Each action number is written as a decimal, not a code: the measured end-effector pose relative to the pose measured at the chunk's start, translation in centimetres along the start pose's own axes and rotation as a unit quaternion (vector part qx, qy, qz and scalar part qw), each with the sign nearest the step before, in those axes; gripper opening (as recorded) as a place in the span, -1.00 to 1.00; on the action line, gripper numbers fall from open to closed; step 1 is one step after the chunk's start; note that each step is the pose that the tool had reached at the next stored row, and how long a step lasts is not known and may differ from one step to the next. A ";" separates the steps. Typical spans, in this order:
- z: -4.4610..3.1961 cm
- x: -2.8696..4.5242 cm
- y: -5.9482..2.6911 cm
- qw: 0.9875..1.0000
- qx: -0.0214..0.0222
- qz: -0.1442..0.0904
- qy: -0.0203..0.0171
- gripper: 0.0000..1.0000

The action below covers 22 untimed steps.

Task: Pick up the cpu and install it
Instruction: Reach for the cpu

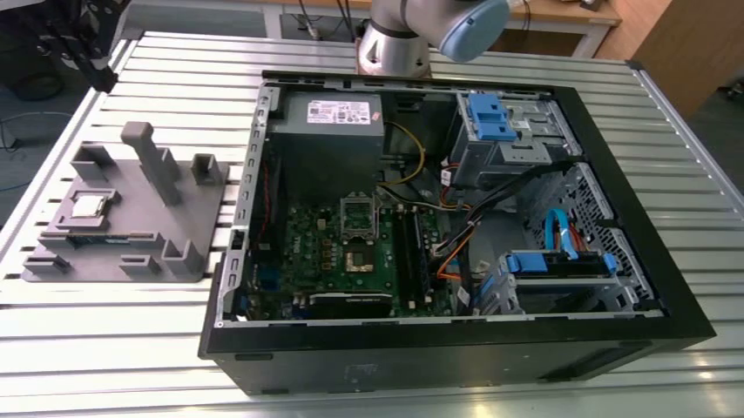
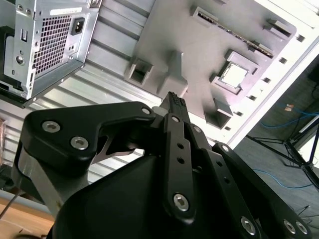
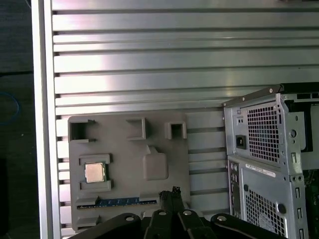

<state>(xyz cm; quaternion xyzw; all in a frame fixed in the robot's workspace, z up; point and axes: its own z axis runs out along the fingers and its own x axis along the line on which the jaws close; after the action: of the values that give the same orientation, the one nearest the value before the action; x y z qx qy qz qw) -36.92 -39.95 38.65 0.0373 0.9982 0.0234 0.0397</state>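
The cpu (image 1: 91, 205) is a small shiny square chip lying flat in a pocket of a grey holder block (image 1: 174, 228) on the table, at the exterior view's left. Both wrist views look down on it from well above: the cpu (image 2: 234, 75) (image 3: 94, 172) rests untouched in the holder block (image 2: 199, 40) (image 3: 124, 149). My gripper (image 2: 173, 97) (image 3: 170, 191) hangs high over the block with its black fingers pressed together and nothing between them. Inside the open computer case (image 1: 686, 305), the motherboard's dark socket (image 1: 358, 259) sits with its metal frame lifted.
The case holds a grey power supply (image 1: 334, 113), blue drive brackets (image 1: 489, 117) and loose cables (image 1: 465, 244). The holder block has a tall post (image 1: 145, 152) and other raised tabs. The arm's base (image 1: 393, 48) stands behind the case on the slatted metal table (image 1: 117, 348).
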 end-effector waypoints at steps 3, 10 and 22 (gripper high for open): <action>-0.02 0.45 -0.04 1.000 0.000 0.000 0.000 -0.79; -0.05 1.78 -0.14 1.000 0.000 0.000 0.000 -0.79; 0.09 3.82 -0.30 1.000 0.000 0.000 0.000 -0.79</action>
<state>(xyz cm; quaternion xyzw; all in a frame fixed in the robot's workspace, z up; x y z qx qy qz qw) -40.73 -39.95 38.25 0.0373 0.9982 0.0235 0.0397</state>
